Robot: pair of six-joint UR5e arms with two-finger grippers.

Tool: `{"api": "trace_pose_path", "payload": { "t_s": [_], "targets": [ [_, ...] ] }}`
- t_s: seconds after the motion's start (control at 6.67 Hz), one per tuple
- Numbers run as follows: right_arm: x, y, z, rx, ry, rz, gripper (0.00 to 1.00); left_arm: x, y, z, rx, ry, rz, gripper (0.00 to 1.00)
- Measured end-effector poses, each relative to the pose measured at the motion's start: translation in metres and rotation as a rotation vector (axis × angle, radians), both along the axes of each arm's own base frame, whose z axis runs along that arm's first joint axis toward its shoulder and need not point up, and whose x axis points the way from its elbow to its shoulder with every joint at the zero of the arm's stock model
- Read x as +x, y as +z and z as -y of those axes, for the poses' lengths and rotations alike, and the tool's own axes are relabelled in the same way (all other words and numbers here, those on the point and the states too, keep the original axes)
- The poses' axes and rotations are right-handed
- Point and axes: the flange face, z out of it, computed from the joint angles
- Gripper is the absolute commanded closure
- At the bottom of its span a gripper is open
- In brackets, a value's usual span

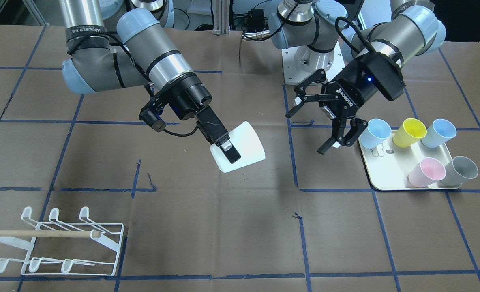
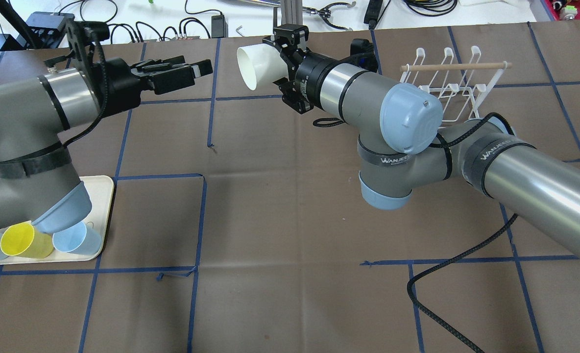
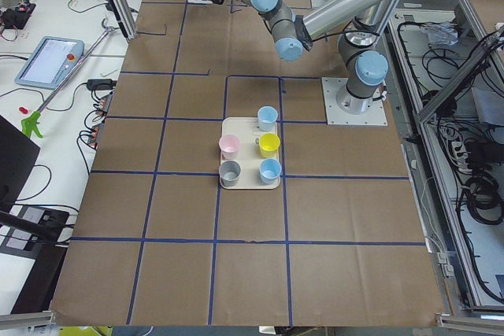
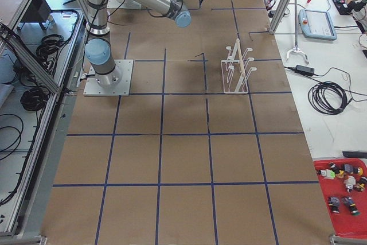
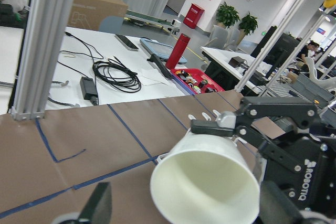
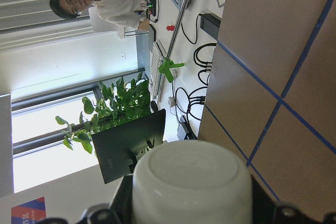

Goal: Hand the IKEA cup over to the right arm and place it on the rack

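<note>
A white IKEA cup (image 1: pixel 244 142) hangs above the middle of the table, lying sideways. My right gripper (image 1: pixel 234 151) is shut on its base end. In the overhead view the cup's mouth (image 2: pixel 247 63) faces my left gripper (image 2: pixel 199 71), with a short gap between them. That left gripper (image 1: pixel 307 132) is open, fingers spread wide, and holds nothing. The left wrist view shows the cup (image 5: pixel 205 182) straight ahead, with the right gripper's fingers (image 5: pixel 210 127) on it. The cup's bottom (image 6: pixel 191 182) shows at the lower middle of the right wrist view. The white wire rack (image 1: pixel 61 239) with a wooden dowel stands on the table beyond the right arm (image 2: pixel 407 122).
A cream tray (image 1: pixel 386 180) beside the left arm carries several coloured cups: blue, yellow, pink and grey. The right arm's black cable (image 2: pixel 447 274) loops over the table. An aluminium post (image 2: pixel 285 12) and cables line the far edge. A person (image 6: pixel 105 3) sits past the table.
</note>
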Motion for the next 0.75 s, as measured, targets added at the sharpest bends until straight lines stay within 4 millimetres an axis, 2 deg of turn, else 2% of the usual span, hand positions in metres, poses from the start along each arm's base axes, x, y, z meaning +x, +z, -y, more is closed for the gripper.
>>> {"api": "trace_pose_path", "payload": {
  "t_s": [0.15,0.3,0.45,0.75],
  "targets": [
    [-0.017,0.003,0.015,-0.062,-0.007,-0.067,0.65,0.016,-0.001,0.005,0.034,0.089,0.055,0.01],
    [-0.034,0.007,0.031,-0.136,-0.005,-0.151,0.72,0.027,0.002,0.015,0.097,0.181,0.123,0.01],
    [-0.049,0.008,0.047,-0.214,0.007,-0.253,0.73,0.033,0.012,0.029,0.184,0.253,0.187,0.01],
    [-0.088,-0.004,0.08,-0.367,0.033,-0.536,0.73,0.016,0.046,0.058,0.43,0.354,0.351,0.01]
  ]
}}
